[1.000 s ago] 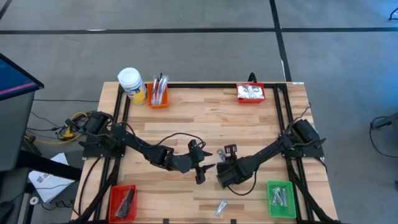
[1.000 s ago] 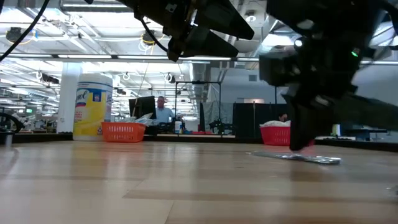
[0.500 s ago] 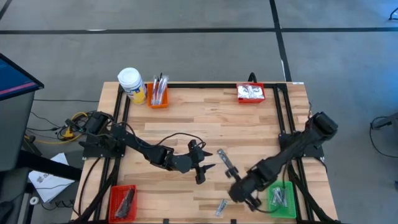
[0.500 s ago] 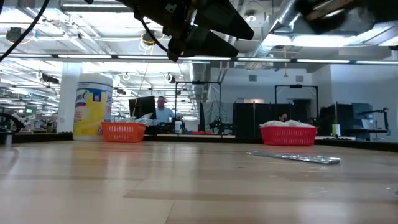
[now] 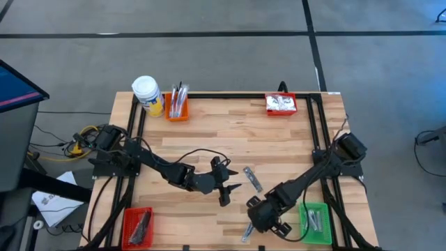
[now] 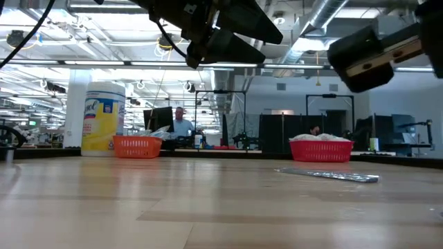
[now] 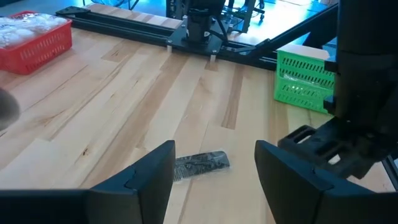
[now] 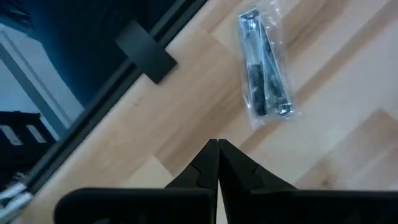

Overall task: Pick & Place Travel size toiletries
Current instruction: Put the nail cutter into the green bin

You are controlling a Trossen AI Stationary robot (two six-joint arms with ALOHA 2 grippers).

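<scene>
While the left gripper [image 5: 230, 185] hangs over the middle of the pale wooden tabletop [image 5: 209, 132] with its jaws spread and nothing between them, the right gripper [image 5: 268, 224] sits low near the front edge with its jaws pressed together, also holding nothing. Two silvery sachets lie loose on the wood. One flat silvery sachet [image 5: 252, 179] rests just beside the left gripper, toward the right edge, and the left wrist view shows it lying beyond the spread fingers [image 7: 152, 174]. The other, a clear-wrapped silvery sachet [image 5: 247, 232], lies at the front edge, just beside the right gripper; in the right wrist view this packet [image 8: 264, 68] is apart from the closed tips.

A green plastic bin [image 5: 315, 223] at the front right corner holds silvery pieces, a red plastic bin [image 5: 137, 227] at the front left corner holds dark bars, a red bin [image 5: 281, 104] at the back right holds white packets, and an orange bin [image 5: 176, 106] at the back left holds toothbrushes. Beside it stands a white-capped yellow jar [image 5: 147, 94].
</scene>
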